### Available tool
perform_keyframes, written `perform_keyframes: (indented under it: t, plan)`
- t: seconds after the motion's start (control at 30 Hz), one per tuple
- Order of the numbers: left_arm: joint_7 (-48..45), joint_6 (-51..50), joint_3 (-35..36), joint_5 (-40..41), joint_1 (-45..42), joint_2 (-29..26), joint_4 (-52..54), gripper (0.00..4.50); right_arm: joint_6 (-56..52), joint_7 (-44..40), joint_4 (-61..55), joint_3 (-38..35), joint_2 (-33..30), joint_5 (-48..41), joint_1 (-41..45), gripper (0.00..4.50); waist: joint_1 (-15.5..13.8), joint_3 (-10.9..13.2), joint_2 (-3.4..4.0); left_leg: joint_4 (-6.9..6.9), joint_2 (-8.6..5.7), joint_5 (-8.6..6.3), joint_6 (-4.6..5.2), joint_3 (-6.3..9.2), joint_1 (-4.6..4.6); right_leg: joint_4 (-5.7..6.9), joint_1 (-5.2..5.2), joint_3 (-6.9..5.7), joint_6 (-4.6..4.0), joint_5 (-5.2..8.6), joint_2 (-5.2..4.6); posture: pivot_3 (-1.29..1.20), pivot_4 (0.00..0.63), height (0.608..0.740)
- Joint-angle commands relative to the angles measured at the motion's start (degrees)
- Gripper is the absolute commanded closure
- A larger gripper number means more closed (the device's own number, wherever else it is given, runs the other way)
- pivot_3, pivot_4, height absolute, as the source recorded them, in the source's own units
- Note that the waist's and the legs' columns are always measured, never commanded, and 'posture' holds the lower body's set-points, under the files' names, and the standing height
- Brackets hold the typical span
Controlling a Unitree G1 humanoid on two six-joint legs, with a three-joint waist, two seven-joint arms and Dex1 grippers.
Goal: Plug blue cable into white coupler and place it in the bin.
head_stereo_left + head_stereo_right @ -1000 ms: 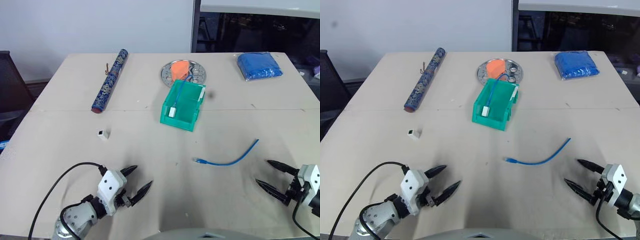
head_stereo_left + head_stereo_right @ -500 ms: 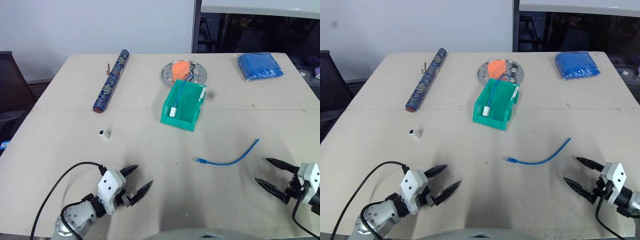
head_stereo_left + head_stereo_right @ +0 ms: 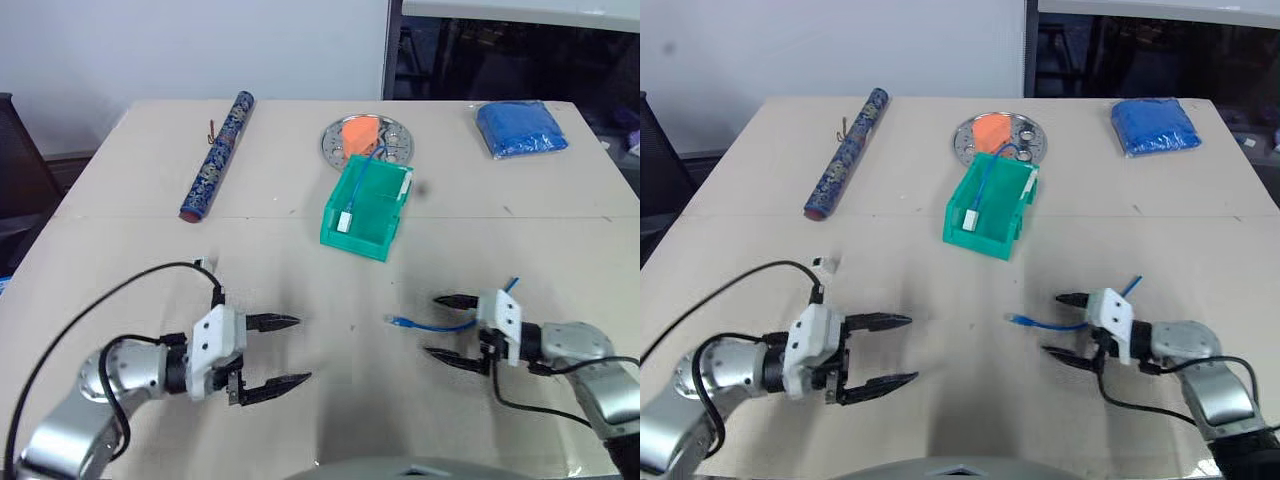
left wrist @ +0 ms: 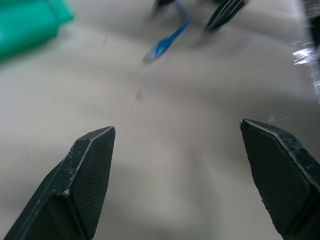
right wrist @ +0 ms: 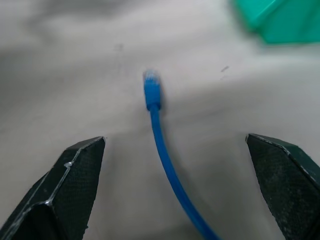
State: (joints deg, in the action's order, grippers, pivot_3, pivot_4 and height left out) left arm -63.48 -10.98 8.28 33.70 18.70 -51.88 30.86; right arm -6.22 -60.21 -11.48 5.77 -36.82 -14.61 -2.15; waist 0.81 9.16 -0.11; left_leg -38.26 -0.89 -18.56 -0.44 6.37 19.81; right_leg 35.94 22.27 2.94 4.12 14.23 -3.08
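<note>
The blue cable (image 3: 412, 324) lies curved on the table right of centre, its clear plug pointing left. My right gripper (image 3: 433, 325) is open, pointing left, with its fingers either side of the cable's middle; the right wrist view shows the cable (image 5: 152, 97) running between them, untouched. My left gripper (image 3: 301, 350) is open at the front left, pointing right toward the plug, with nothing in it. The white coupler (image 3: 823, 263) sits on the table beyond the left arm. The teal bin (image 3: 372, 226) stands mid-table and holds another blue cable with a white block.
A long dark-blue patterned tube (image 3: 217, 155) lies at the back left. Behind the bin sits a round metal plate (image 3: 390, 150) with an orange piece, and a blue packet (image 3: 521, 130) lies at the back right. A black wire loops over my left arm.
My right gripper has swung left from the table's right edge to straddle the blue cable. My left gripper has risen and turned to point right. Both stay open.
</note>
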Motion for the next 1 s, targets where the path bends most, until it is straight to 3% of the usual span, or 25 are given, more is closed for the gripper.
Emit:
perform_keyframes:
  t: [0.03, 0.1, 0.4, 0.53, 0.8, 0.9, 1.0]
  plan:
    - [-3.1, -4.0, 2.6, 4.9, -2.8, -3.1, 2.4, 0.41, -2.6, 2.0, -2.2, 4.0, 1.3, 2.6, 3.7, 0.27, 0.1, 0.0, 0.00, 0.03, 0.00, 0.00, -0.01, 0.00, 0.01, 0.00, 0.04, 0.00, 0.00, 0.00, 0.00, 0.00, 0.150, 0.740]
    - [-3.4, -4.7, 3.0, 5.1, -3.9, -3.5, 2.1, 0.41, -2.9, 2.6, -2.2, 4.9, 1.4, 3.4, 4.0, 0.63, 0.0, 0.0, -0.07, 0.09, 0.00, 0.00, -0.02, 0.00, 0.05, -0.01, 0.11, 0.03, 0.00, 0.00, -0.02, 0.00, 0.150, 0.740]
    - [-3.1, -8.3, 3.3, 5.8, -8.1, -2.4, 0.8, 0.41, -3.1, 3.7, -2.7, 7.1, 2.6, 3.9, 5.4, 4.41, 0.1, 0.0, -0.15, 0.07, -0.01, -0.02, -0.01, -0.04, 0.16, 0.03, 0.20, 0.02, 0.01, -0.01, 0.01, 0.00, 0.150, 0.740]
    - [-3.3, -9.3, 3.2, 5.6, -9.2, -2.2, 0.3, 0.41, -3.0, 1.8, -1.2, 8.9, 3.4, 3.8, 9.6, 4.41, 0.3, 0.0, -0.15, 0.02, 0.01, -0.01, -0.01, -0.05, 0.15, 0.06, 0.20, 0.03, 0.01, -0.01, 0.04, 0.00, 0.150, 0.740]
    - [-3.9, -9.9, 0.3, 3.7, -12.8, -1.7, -2.0, 0.41, -0.7, -3.6, 11.5, 15.7, 8.0, 7.8, 25.9, 4.41, 0.3, 0.1, -0.21, 0.00, 0.02, 0.11, -0.23, -0.03, 0.13, 0.11, 0.23, 0.03, -0.02, -0.03, 0.07, 0.00, 0.150, 0.740]
    - [-4.7, -9.6, -2.2, 2.7, -15.2, -0.8, -3.6, 0.41, 0.2, -6.3, 12.4, 16.5, 7.0, 7.7, 26.9, 3.46, -0.1, 0.1, -0.23, 0.02, -0.04, 0.13, -0.26, 0.03, 0.20, 0.08, 0.28, -0.04, -0.03, -0.03, 0.01, 0.00, 0.150, 0.740]
    - [-4.8, -8.8, -6.3, 0.0, -19.9, 1.1, -7.3, 0.41, 0.1, -4.3, 10.2, 12.0, 6.4, 5.3, 25.0, 1.94, -0.1, 0.1, -0.24, 0.04, -0.14, 0.12, -0.25, 0.12, 0.43, 0.01, 0.47, -0.09, -0.03, -0.04, -0.07, 0.00, 0.150, 0.740]
